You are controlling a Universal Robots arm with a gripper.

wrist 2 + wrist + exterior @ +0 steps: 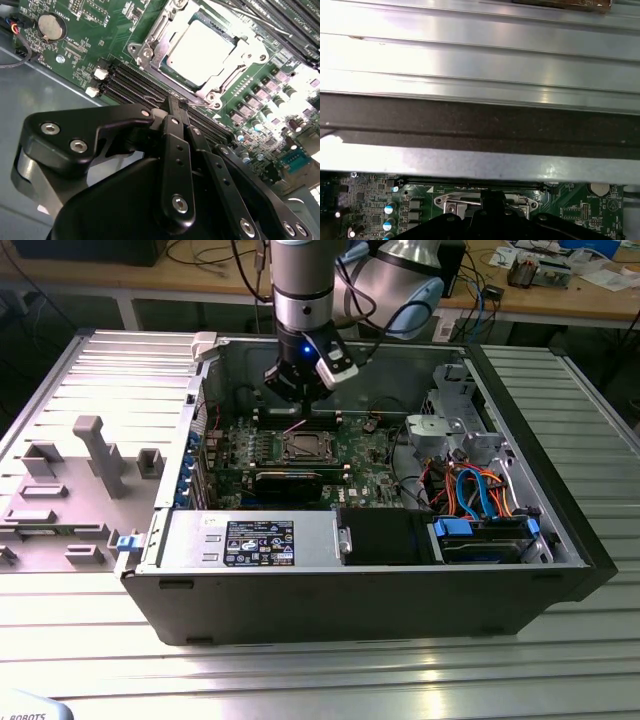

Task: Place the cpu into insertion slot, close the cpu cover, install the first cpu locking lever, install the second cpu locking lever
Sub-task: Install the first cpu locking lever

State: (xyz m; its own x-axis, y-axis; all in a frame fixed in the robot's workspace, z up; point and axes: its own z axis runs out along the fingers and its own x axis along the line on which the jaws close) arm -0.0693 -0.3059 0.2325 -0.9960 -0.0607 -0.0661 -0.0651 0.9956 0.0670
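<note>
The cpu, a pale silver square, lies in the insertion slot on the green board. The cpu cover, a silvery frame, lies flat around it. My gripper is shut with nothing between its black fingers, and its tip hangs just beside the socket's edge, over the memory slots. In the exterior view the gripper hovers above the board, just behind the socket. The first wrist view shows the gripper in front of the socket's metal rim. Whether it touches the socket cannot be told.
The open computer case stands on a ribbed metal table. Inside are a black card, a power supply, drive bays with blue and orange cables and a coin battery. Grey fixtures stand at the exterior view's left.
</note>
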